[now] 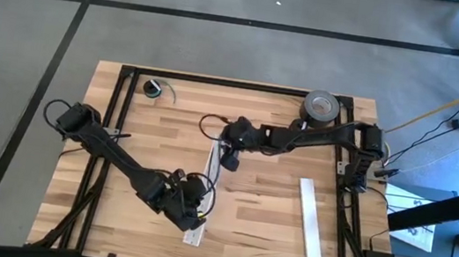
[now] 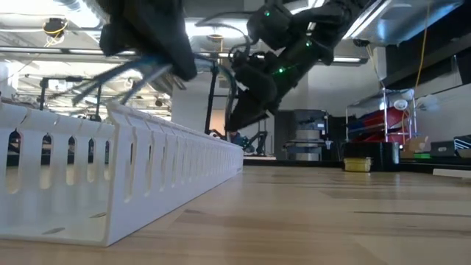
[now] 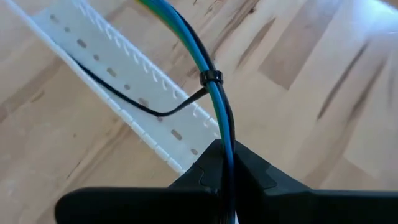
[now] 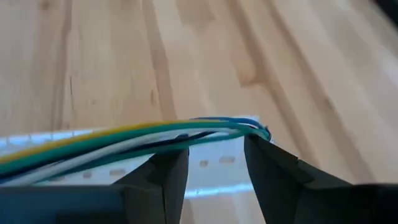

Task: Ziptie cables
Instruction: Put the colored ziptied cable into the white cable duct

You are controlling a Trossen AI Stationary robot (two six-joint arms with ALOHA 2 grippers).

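While my left fingers (image 3: pixel 227 186) are clenching the cables (image 3: pixel 208 59), a ziptie (image 3: pixel 210 78) is ringing the bundle above the white slotted strip (image 3: pixel 118 78) on the worktop (image 1: pixel 264 200). My right fingers (image 4: pixel 214 165) are standing parted, the cables' far end crossing just above their gap. A tape roll (image 1: pixel 321 107) is sitting well apart.

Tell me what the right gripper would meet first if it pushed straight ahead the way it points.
Probably the cables, which cross just ahead of the right gripper, with the white slotted strip right behind; depth is unclear.
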